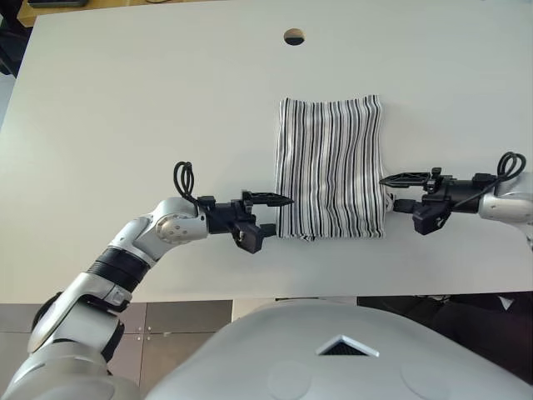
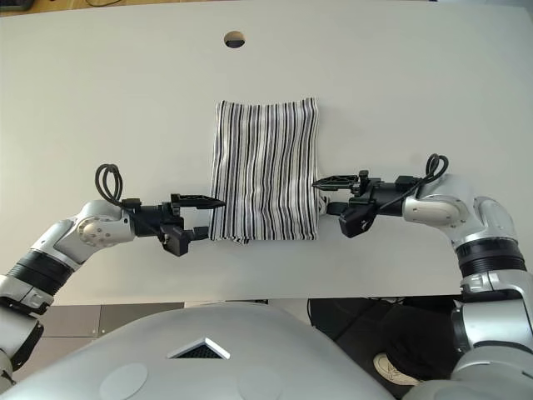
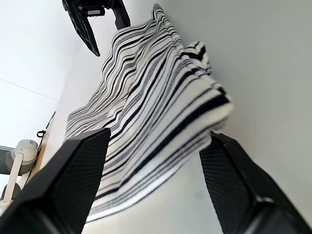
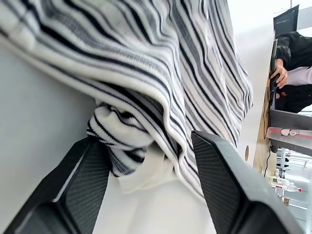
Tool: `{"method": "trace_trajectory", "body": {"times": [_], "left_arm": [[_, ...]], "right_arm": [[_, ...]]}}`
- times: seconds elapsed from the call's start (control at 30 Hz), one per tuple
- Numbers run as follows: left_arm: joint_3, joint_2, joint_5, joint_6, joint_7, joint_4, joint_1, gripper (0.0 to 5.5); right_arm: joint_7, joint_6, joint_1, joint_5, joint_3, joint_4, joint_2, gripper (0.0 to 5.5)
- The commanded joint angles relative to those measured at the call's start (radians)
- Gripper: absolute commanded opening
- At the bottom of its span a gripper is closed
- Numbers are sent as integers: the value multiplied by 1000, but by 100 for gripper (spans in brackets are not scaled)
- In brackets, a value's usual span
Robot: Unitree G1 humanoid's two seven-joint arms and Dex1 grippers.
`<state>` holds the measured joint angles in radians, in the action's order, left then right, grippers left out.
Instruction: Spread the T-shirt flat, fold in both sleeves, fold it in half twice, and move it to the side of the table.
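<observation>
left gripper (image 1: 281,215) open, empty | right gripper (image 1: 388,192) open, empty | striped T-shirt (image 1: 331,167) corner maybe bunched | risk: grabbing one layer, fold falls apart

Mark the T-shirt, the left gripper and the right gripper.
T-shirt (image 1: 331,167), left eye view, middle of the striped cloth.
left gripper (image 1: 283,214), left eye view, midway between its fingertips.
right gripper (image 1: 387,192), left eye view, midway between its fingertips.

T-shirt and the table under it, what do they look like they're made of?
T-shirt: soft knit fabric, maybe cotton, matte; fine ribs and limp folds show at its edge. Table: smooth, matte white top, probably laminate; no grain visible.
</observation>
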<state>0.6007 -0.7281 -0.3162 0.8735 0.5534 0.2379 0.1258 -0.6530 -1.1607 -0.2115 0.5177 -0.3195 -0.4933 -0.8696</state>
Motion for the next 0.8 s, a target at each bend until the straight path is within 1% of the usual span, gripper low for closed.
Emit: {"method": "trace_trajectory", "body": {"times": [0.03,0.07,0.1,0.13,0.23,0.4,0.47,0.53,0.67,0.7,0.8], "left_arm": [[8,28,-63,-12,22,54,5,311],[7,35,-67,-9,22,63,10,297],[6,42,-70,-5,24,73,15,274],[6,48,-73,-2,25,82,21,265],[7,64,-82,11,30,105,34,208],[1,71,-99,29,31,128,45,138],[-6,73,-89,27,32,133,50,105],[-8,75,-84,30,35,137,55,81],[-10,75,-78,33,42,135,58,19],[-9,75,-76,34,44,135,58,11],[-9,74,-70,36,52,136,57,10]], "right_arm": [[5,27,26,130,-97,-34,29,288],[16,30,21,137,-107,-36,29,288],[20,33,17,132,-117,-36,29,268],[25,35,13,128,-127,-39,29,259],[32,36,2,111,-151,-43,27,191],[55,39,-10,105,-169,-52,18,101],[63,43,-14,104,-174,-51,16,54],[68,44,-18,101,-181,-52,16,27],[69,44,-17,84,-189,-46,14,23],[68,44,-17,79,-190,-46,14,23],[61,47,-16,47,-190,-39,17,23]]}}
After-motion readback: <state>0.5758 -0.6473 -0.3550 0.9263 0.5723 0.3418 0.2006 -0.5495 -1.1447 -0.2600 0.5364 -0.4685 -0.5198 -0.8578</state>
